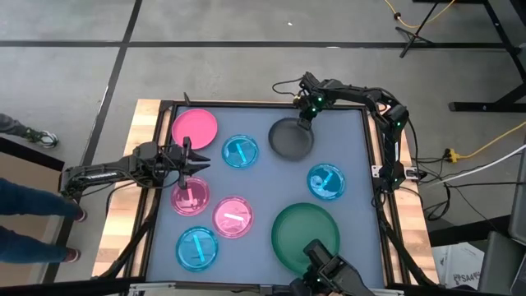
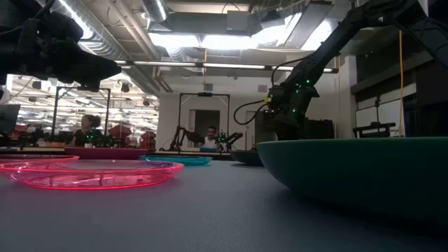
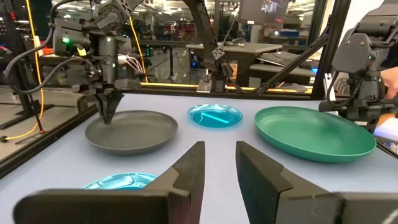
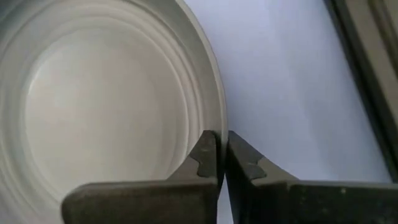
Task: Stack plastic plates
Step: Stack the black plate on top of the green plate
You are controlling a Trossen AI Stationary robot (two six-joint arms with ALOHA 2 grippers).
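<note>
Nothing stacked yet: eight plates lying apart on the desk (image 1: 353, 136). Right tool (image 1: 302, 121) clenched on grey plate's (image 1: 291, 140) far rim; left tool (image 1: 194, 161) released, hovering over a pink plate (image 1: 191, 196).

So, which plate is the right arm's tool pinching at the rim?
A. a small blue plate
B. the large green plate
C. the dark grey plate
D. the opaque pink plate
C: the right tool sits at the far edge of the dark grey plate, and the right wrist view shows its fingers closed on that plate's rim.
</note>
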